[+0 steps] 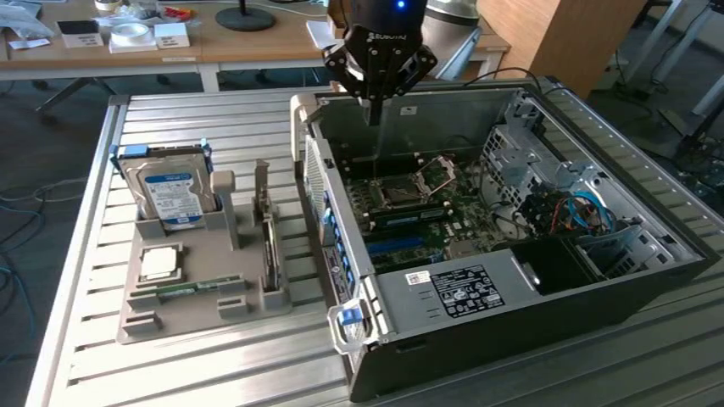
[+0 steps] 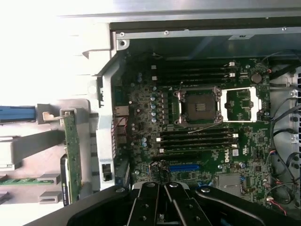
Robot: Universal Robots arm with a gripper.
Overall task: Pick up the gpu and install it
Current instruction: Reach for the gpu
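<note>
Surface: ribbed, pale metal slats (image 1: pixel 203 127) carry everything; I see wooden desks behind them in the exterior view.
Holder: a matte grey moulded tray (image 1: pixel 169 320) with upright slots lies on the slats, at the exterior view's left of the case.
Gpu: the gpu (image 1: pixel 267 233) is a thin flat card standing on edge in a holder slot, just beside the case wall. From the wrist view I see its narrow green edge (image 2: pixel 72 150).
Hard drive: a silver box with a blue-white label (image 1: pixel 172 197) stands upright in a slot at the holder's far end.
Memory stick: a slim green strip (image 1: pixel 186 288) lies low in the holder.
Case: an open sheet-metal box (image 1: pixel 588 297), black outside and bare grey inside, lies on its side. A dark green motherboard (image 2: pixel 141 108) with a square socket covers its floor.
Arm: it hangs over the case's far wall, pointing straight down at the motherboard.
Claw: the claw (image 1: pixel 371 110) (image 2: pixel 163 188) is clenched, its black fingers pressed together on nothing, well apart from the gpu.
</note>
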